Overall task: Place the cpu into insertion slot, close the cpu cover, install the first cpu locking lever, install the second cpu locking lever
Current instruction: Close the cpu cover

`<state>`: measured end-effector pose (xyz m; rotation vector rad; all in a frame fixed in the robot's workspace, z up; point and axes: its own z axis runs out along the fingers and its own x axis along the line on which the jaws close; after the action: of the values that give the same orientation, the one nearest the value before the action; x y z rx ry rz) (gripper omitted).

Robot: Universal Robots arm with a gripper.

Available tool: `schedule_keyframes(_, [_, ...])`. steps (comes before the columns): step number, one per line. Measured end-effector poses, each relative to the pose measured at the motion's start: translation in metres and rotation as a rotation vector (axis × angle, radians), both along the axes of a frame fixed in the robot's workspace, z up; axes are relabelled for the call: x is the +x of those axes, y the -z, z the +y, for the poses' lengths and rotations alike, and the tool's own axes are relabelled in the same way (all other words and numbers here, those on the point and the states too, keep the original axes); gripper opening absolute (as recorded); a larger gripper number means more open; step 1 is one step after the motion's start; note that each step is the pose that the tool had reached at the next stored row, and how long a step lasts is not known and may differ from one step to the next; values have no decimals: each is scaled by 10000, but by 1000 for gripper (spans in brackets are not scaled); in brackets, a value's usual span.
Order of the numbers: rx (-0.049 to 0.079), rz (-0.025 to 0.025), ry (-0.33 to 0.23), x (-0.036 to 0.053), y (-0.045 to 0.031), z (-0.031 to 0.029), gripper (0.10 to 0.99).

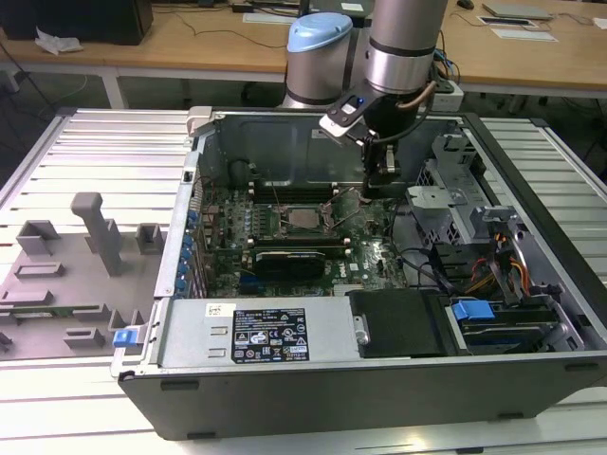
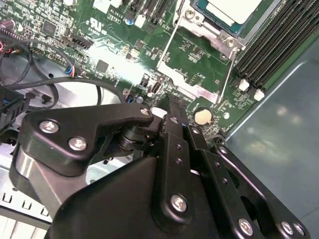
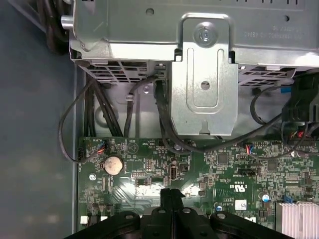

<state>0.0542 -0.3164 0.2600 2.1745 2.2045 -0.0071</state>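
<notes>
The cpu point(image 1: 304, 220) lies flat in the insertion slot point(image 1: 284, 224) on the green board inside the open computer case. In the second wrist view the silvery cpu cover point(image 2: 202, 26) stands open, swung away from the cpu, and two thin bars reach out from the socket toward my gripper. Whether the levers are latched I cannot tell. My gripper point(image 1: 381, 188) hangs over the board on the exterior view's right of the socket, apart from it. In both wrist views its black fingers point(image 3: 171, 195) point(image 2: 171, 105) are pressed together with nothing between them.
A silver drive cage point(image 3: 204, 74) and black cables point(image 3: 164, 124) stand just beyond the board's edge. A coin cell point(image 3: 113, 164) and memory slots point(image 2: 279, 40) lie near the fingers. The power supply box point(image 1: 256, 332) fills the case front. A grey fixture tray point(image 1: 66, 275) sits outside.
</notes>
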Motion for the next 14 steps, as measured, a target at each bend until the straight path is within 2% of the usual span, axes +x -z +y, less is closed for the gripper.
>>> schedule_keyframes(6, [60,-11,1,0,64,70,106])
schedule_keyframes(9, [70,-10,2,-1,144,73,106])
schedule_keyframes(12, [69,-10,2,-1,149,73,106])
schedule_keyframes(13, [80,95,3,0,151,73,106])
schedule_keyframes(14, [97,363,3,6,153,74,106])
